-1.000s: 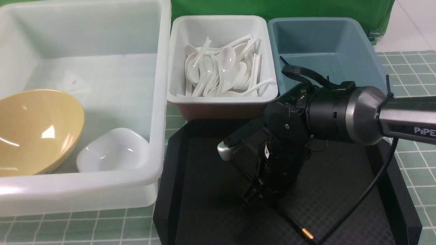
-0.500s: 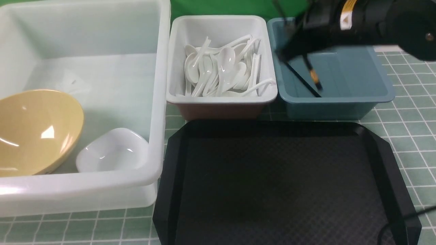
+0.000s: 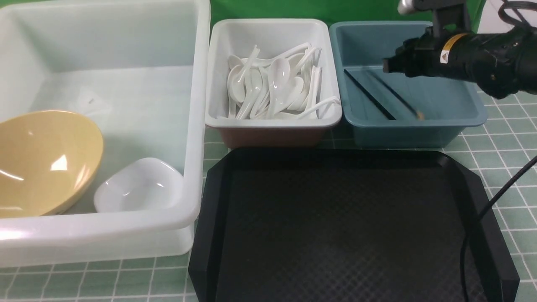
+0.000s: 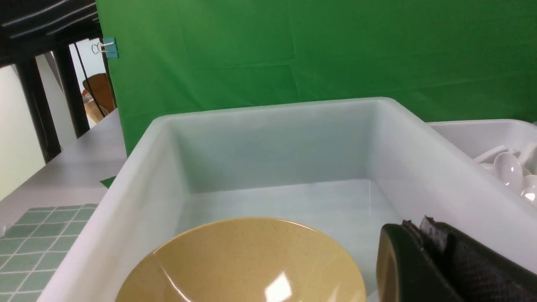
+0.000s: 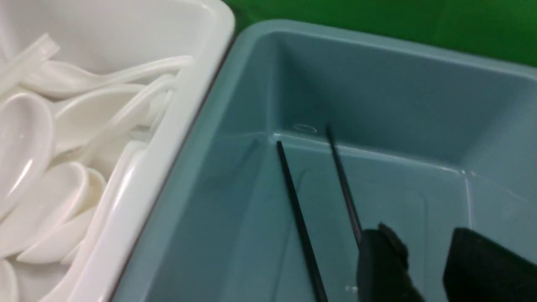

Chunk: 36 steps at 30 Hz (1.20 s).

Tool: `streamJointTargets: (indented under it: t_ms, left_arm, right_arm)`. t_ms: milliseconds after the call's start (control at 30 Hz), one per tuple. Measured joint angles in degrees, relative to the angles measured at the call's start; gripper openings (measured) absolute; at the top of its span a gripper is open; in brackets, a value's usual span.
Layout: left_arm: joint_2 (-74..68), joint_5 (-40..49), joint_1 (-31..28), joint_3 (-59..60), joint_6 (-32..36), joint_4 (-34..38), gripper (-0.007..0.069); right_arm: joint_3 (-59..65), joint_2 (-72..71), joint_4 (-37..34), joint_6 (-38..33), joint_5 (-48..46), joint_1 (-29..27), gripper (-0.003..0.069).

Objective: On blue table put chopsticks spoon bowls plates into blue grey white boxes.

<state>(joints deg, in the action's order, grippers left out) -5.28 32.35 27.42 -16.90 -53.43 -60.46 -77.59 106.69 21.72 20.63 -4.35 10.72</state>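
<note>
Right gripper [image 5: 419, 237], at the upper right of the front view, is seen parted and empty; half a second ago a chopstick was clamped in it. Two chopsticks [image 3: 369, 95] are counted inside the blue box [image 3: 440, 123], one blurred. Left gripper [image 4: 423, 230] is pressed closed. Three boxes, one yellow bowl [image 3: 42, 159] and one white dish [image 3: 138, 184] are counted.

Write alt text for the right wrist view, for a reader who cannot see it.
Two black chopsticks are inside the blue box, and the right gripper is close by them with its jaws open, holding nothing. Right beside the blue box, a white box holds a pile of white spoons.
</note>
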Motion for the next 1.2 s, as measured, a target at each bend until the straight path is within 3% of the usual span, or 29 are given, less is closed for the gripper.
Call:
streamJointTargets:
  t_ms: [167, 300, 367, 467, 667, 867, 1067, 1200]
  left_arm:
    - [0.00, 0.19, 0.00, 0.00, 0.00, 3.15, 0.0004]
    - [0.00, 0.19, 0.00, 0.00, -0.35, 5.57, 0.0004]
    - [0.00, 0.21, 0.00, 0.00, -0.34, 5.90, 0.0004]
    - [0.00, 0.21, 0.00, 0.00, -0.61, 6.10, 0.0004]
    - [0.00, 0.21, 0.00, 0.00, -0.61, 6.15, 0.0004]
    - [0.00, 0.21, 0.00, 0.00, -0.61, 6.32, 0.0004]
    - [0.00, 0.21, 0.00, 0.00, -0.61, 6.32, 0.0004]
    - [0.00, 0.13, 0.00, 0.00, -0.61, 6.39, 0.0004]
  right_arm:
    - [0.00, -10.50, -0.06, -4.08, -10.75, 2.53, 0.0244]
    - [1.18, -24.37, -0.25, -9.43, -20.67, 5.00, 0.0149]
    - [3.55, -31.85, -0.25, -11.12, -20.78, 6.02, 0.0094]
    - [11.36, -43.71, -0.25, -12.98, -16.25, 7.73, 0.0040]
    - [34.40, -68.52, -0.20, -13.69, 2.71, 9.90, 0.0036]
    - [55.64, -87.03, 0.05, -12.16, 13.63, 9.95, 0.0036]
    - [70.81, -104.44, 0.29, 2.47, 20.24, 9.95, 0.0036]
    - [75.04, -107.17, 0.29, 6.09, 21.42, 9.95, 0.0038]
